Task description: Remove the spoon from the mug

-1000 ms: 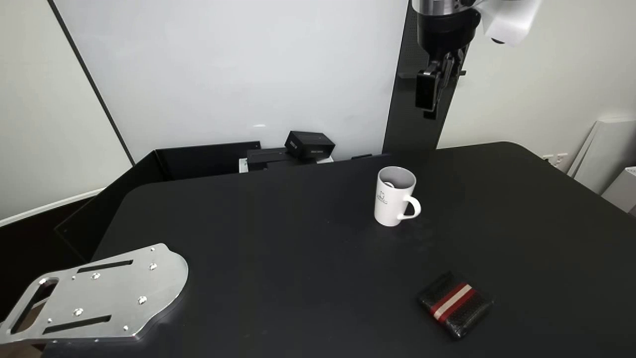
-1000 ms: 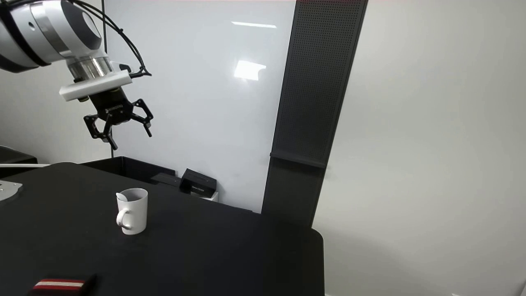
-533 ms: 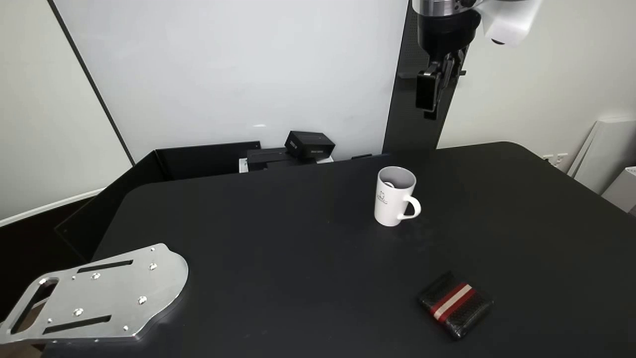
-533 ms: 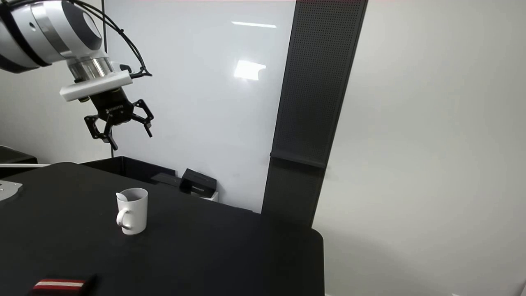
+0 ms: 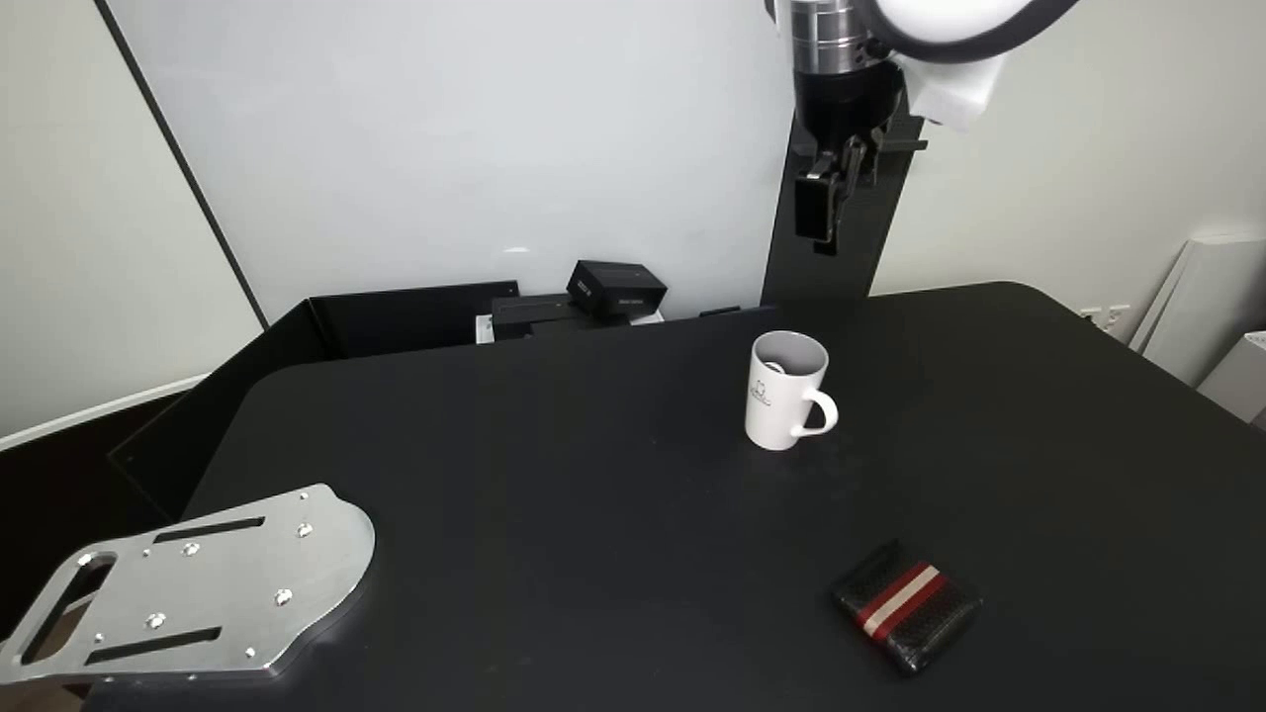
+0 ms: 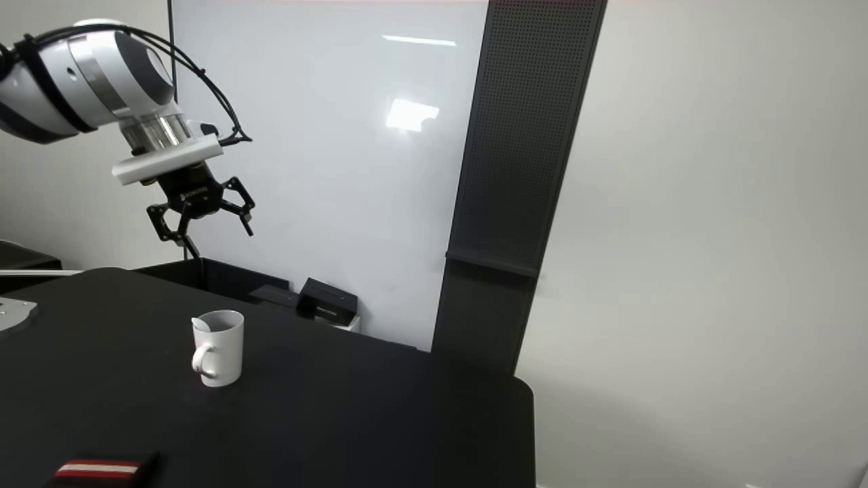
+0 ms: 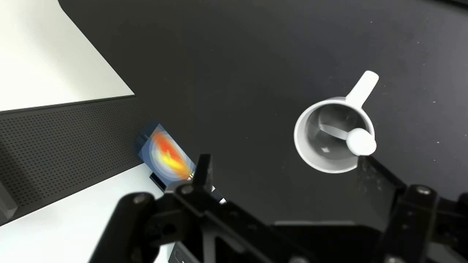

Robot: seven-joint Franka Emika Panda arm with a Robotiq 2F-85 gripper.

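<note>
The white mug (image 5: 769, 415) stands upright on the black table (image 5: 554, 514); it also shows in an exterior view (image 6: 229, 356) and in the wrist view (image 7: 317, 162). The white spoon (image 7: 361, 141) leans inside the mug, its rounded end at the rim and its slim handle down inside. The spoon's end also shows in both exterior views (image 5: 775, 367) (image 6: 200, 324). My gripper (image 6: 222, 244) is open and empty, above table height and apart from the mug. In the wrist view the gripper (image 7: 285, 160) has its fingers wide apart, the right fingertip overlapping the mug's rim in the picture.
A black wallet with a red and white stripe (image 5: 900, 601) lies at the near side of the table. A silver metal plate (image 5: 232, 583) is at the table's left edge in that view. Black boxes (image 5: 618, 289) stand behind the table by the white wall.
My gripper has come lower and shifted left in an exterior view, slightly right in another, staying open. The mug and spoon have not moved.
</note>
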